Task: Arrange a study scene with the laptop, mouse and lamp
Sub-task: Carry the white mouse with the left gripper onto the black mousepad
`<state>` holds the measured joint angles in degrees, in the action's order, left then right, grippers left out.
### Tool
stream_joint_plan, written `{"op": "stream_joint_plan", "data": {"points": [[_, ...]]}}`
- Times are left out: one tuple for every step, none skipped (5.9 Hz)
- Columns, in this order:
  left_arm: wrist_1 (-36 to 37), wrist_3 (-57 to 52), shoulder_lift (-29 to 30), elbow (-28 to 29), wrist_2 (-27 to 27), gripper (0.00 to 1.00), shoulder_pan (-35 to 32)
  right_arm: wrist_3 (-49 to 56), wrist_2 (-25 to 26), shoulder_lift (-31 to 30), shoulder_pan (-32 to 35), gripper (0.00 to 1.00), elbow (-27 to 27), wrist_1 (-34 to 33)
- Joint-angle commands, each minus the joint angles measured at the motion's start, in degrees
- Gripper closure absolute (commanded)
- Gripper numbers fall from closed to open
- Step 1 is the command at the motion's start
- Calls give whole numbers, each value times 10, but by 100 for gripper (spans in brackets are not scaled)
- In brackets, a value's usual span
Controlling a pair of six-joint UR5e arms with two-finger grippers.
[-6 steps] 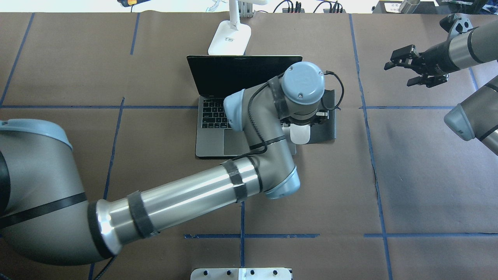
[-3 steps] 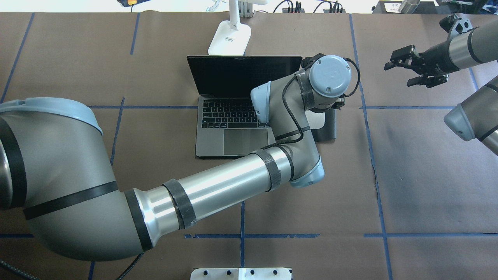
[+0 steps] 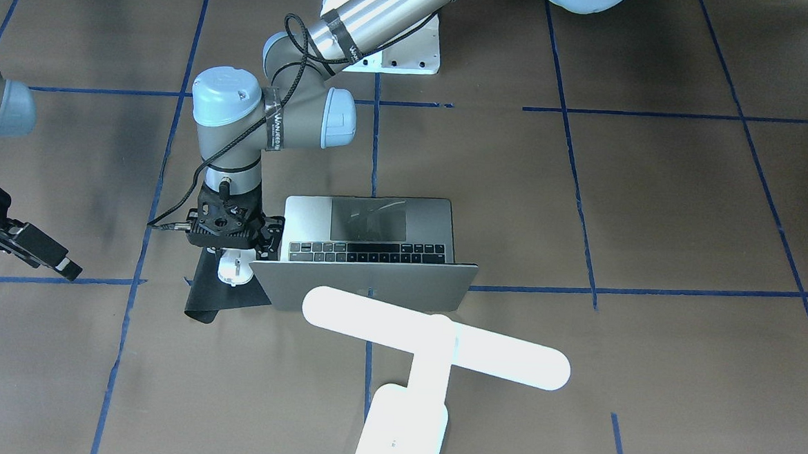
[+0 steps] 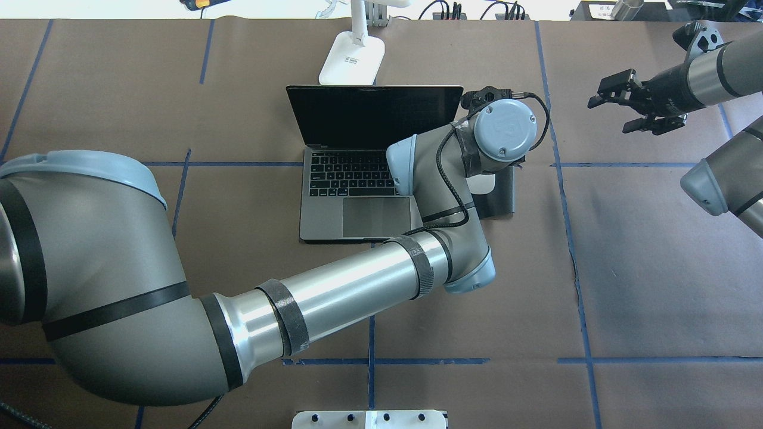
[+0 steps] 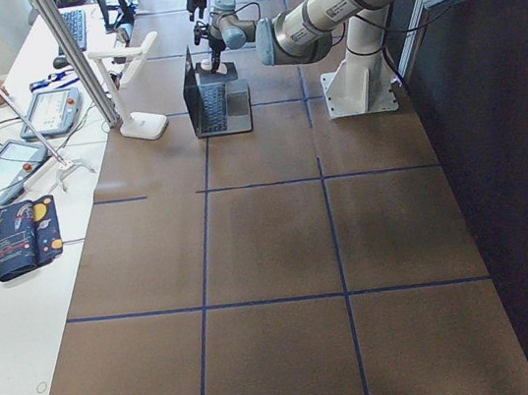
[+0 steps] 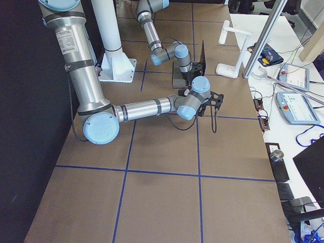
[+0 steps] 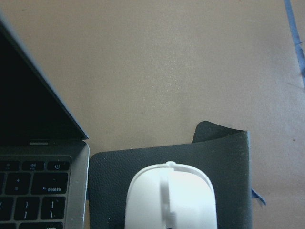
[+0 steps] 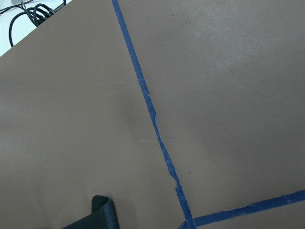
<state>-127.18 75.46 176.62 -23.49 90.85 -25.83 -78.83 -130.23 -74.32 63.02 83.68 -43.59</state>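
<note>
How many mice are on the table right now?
1. The mouse sits on the black pad beside the laptop. The left arm covers part of the table, so another could be hidden.

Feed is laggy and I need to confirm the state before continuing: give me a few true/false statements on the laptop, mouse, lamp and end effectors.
The laptop is open. True.
The mouse sits on the laptop's keyboard. False: it is over the black pad beside the laptop.
The right end effector holds the lamp. False: it is open, empty, far from the lamp.
The left end effector is above the mouse. True.
</note>
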Motion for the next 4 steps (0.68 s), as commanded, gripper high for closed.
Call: {"op": "stream_joint_plan", "data": {"points": [[-10,5,0,5,-1,66,9,0,-1,2,-2,0,-3,0],[-11,5,0,6,-1,53,9,0,-1,2,-2,0,-3,0],[-12,5,0,6,-1,20,10,0,-1,1,-1,0,0,0],[-15,5,0,6,-1,3,10,0,-1,1,0,0,1,0]]}}
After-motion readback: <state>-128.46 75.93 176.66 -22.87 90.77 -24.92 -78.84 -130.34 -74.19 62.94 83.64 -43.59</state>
